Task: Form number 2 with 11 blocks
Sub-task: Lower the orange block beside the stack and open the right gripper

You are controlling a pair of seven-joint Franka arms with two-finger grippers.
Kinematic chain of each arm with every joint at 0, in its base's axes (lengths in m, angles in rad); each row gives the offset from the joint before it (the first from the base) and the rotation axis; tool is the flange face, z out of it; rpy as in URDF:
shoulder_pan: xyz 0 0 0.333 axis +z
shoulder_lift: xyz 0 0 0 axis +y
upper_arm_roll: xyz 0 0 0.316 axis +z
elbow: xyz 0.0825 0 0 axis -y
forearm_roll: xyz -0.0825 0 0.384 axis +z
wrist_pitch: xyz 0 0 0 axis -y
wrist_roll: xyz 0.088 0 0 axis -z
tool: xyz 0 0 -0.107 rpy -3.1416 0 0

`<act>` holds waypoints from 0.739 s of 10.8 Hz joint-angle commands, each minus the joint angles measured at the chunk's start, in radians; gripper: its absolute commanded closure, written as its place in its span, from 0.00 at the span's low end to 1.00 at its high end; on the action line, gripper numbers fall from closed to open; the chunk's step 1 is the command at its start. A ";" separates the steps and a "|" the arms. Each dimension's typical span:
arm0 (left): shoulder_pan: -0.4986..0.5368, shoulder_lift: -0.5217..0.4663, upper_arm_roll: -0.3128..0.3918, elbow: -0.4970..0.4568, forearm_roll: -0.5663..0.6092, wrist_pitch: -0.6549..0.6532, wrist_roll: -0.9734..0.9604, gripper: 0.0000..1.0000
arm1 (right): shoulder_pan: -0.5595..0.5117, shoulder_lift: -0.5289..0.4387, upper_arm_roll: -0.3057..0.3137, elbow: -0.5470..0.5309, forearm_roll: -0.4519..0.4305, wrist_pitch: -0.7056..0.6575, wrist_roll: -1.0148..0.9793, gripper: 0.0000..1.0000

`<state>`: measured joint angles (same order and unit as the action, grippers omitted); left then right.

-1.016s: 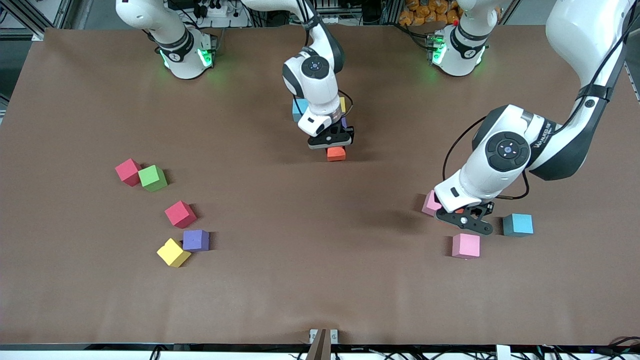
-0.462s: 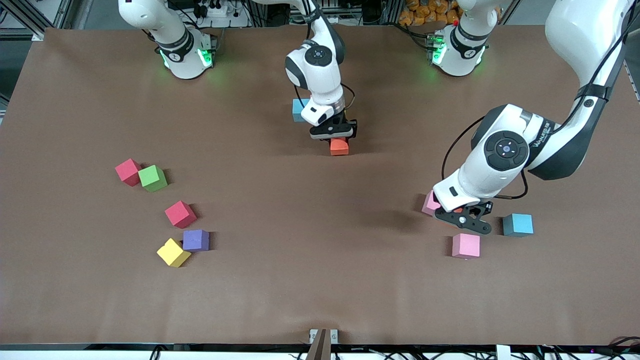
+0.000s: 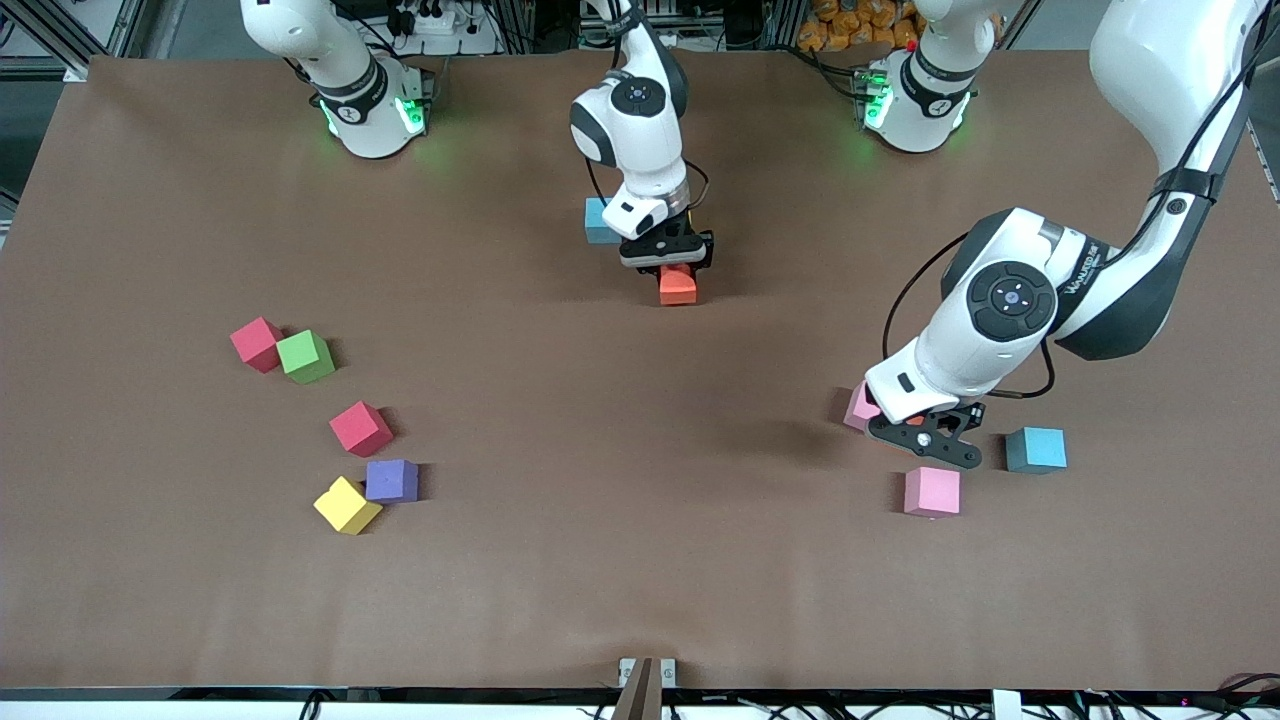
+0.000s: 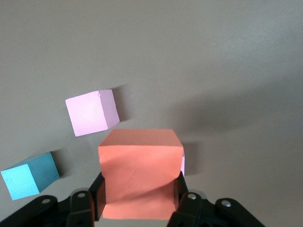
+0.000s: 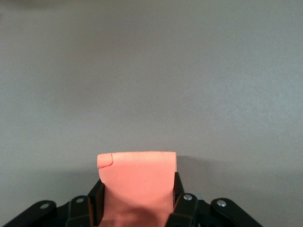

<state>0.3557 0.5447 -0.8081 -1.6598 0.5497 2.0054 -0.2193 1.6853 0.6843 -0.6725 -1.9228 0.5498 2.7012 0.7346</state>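
The orange block (image 3: 677,287) in the right hand (image 3: 667,258) has slid up-table toward the bases, now just beside the blue block (image 3: 598,220), squeezed tight and close over the table (image 3: 640,560). That looks like a placement for the 2's top row. The left hand (image 3: 925,440) hovers among the pink blocks (image 3: 932,491), gripping its own orange block (image 4: 140,172).

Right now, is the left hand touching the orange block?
Touching: the left wrist view shows the left hand pinching the orange block between both fingers.
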 commanded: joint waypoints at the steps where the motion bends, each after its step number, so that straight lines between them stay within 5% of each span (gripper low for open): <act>1: 0.009 -0.015 -0.002 -0.005 -0.022 -0.010 0.018 0.77 | 0.033 -0.006 -0.021 -0.033 -0.014 0.032 0.032 0.76; 8: 0.008 -0.015 -0.002 -0.005 -0.024 -0.010 0.017 0.73 | 0.045 0.032 -0.019 -0.031 -0.013 0.060 0.057 0.76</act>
<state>0.3587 0.5447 -0.8085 -1.6598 0.5497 2.0054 -0.2192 1.6993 0.7089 -0.6725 -1.9401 0.5492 2.7384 0.7548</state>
